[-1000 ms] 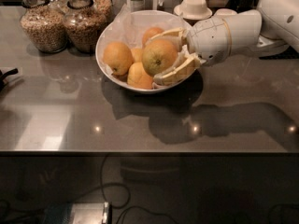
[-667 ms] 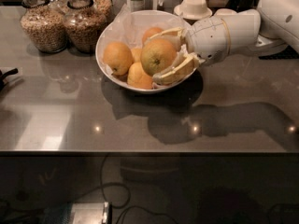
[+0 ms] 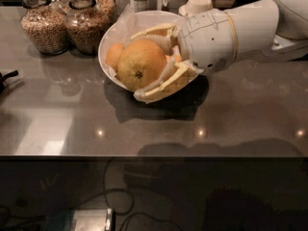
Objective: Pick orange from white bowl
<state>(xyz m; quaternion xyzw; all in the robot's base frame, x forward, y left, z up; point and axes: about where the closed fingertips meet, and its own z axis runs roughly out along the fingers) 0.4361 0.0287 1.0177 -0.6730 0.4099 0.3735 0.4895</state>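
Observation:
The white bowl (image 3: 115,32), lined with crinkled white paper, stands on the grey table at centre back. My gripper (image 3: 135,66) reaches in from the right and is shut on a large orange (image 3: 142,64), one finger (image 3: 153,31) behind it and one finger (image 3: 166,84) in front of it. The held orange hangs above the bowl's front rim and looms large in the camera view. Another orange (image 3: 113,55) lies in the bowl behind it on the left. Much of the rest of the bowl's inside is hidden by the gripper and the held orange.
Two glass jars of grain (image 3: 44,25) (image 3: 87,25) stand left of the bowl. An upturned white cup on a saucer (image 3: 198,5) is behind the gripper. A dark object (image 3: 6,78) lies at the left edge. The table's front edge (image 3: 154,155) runs across.
My gripper has lifted the orange up out of the bowl and a little to the left. It now covers most of the other oranges.

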